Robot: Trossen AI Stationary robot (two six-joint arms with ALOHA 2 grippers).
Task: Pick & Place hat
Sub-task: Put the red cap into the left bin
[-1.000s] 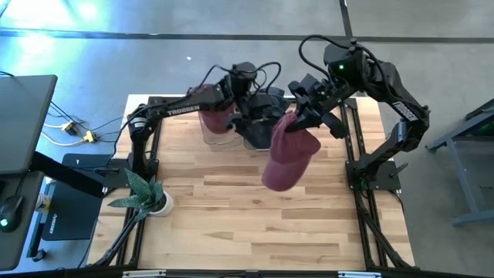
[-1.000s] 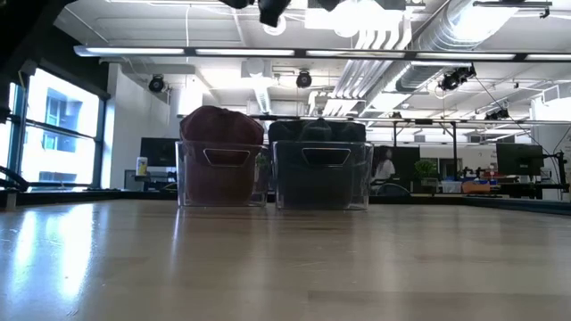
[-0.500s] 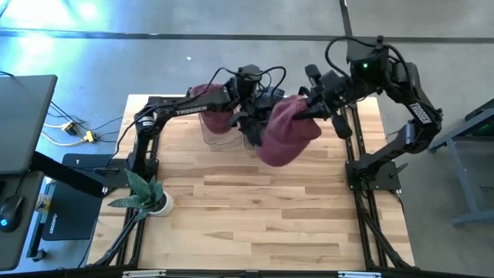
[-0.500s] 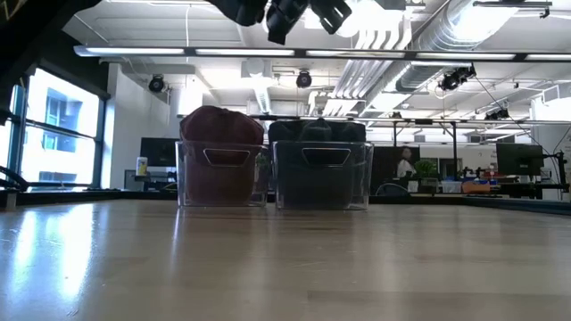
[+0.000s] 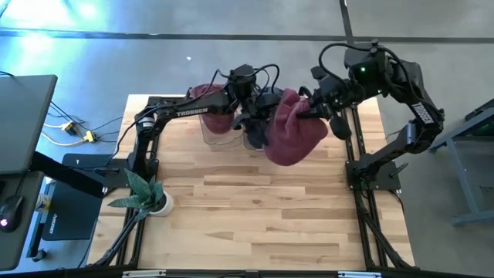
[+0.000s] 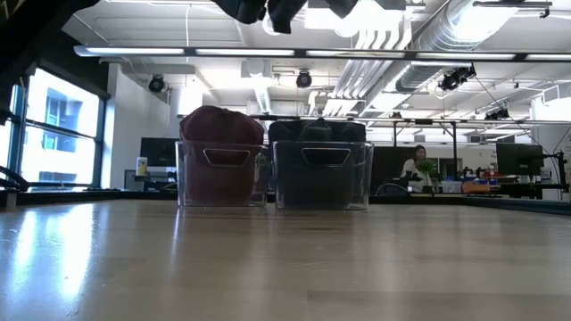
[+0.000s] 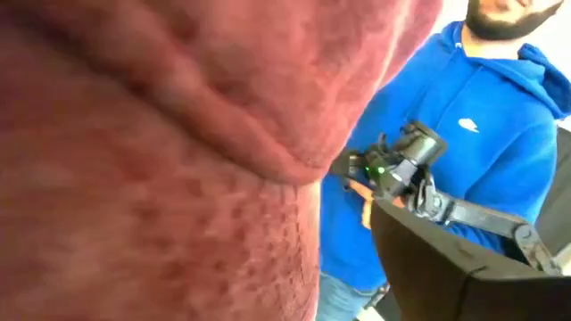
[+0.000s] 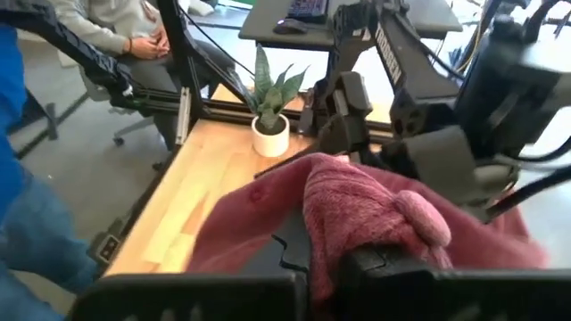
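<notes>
A maroon knitted hat [image 5: 293,135] hangs in the air over the table's far middle, with my right gripper [image 5: 315,108] shut on it. My left gripper [image 5: 253,130] reaches level from the left and stands at the hat's left side. In the left wrist view the hat [image 7: 161,152] fills the left part of the picture and only one dark finger [image 7: 464,267] shows, standing wide. Two clear bins sit at the far edge: one [image 6: 223,174] holds maroon hats, the other [image 6: 323,174] dark ones. My right gripper pinches a bunched fold of the hat's cloth [image 8: 343,223] between its two fingers, slanting down from the table's right. The hat is lifted clear and droops away from the fingers toward the left arm. My left gripper is against the hat's side; whether it touches, I cannot tell.
A small potted plant [image 5: 147,193] stands at the table's left edge. A person in a blue hoodie [image 7: 446,116] stands at the table's near side, and another sits past the plant [image 8: 116,27]. Bare wood [image 5: 255,224] fills the table's near half.
My right gripper has rolled and tipped downward, and the hat has swung up from hanging over the table's middle toward the far edge and the left gripper. My left gripper has edged toward the hat.
</notes>
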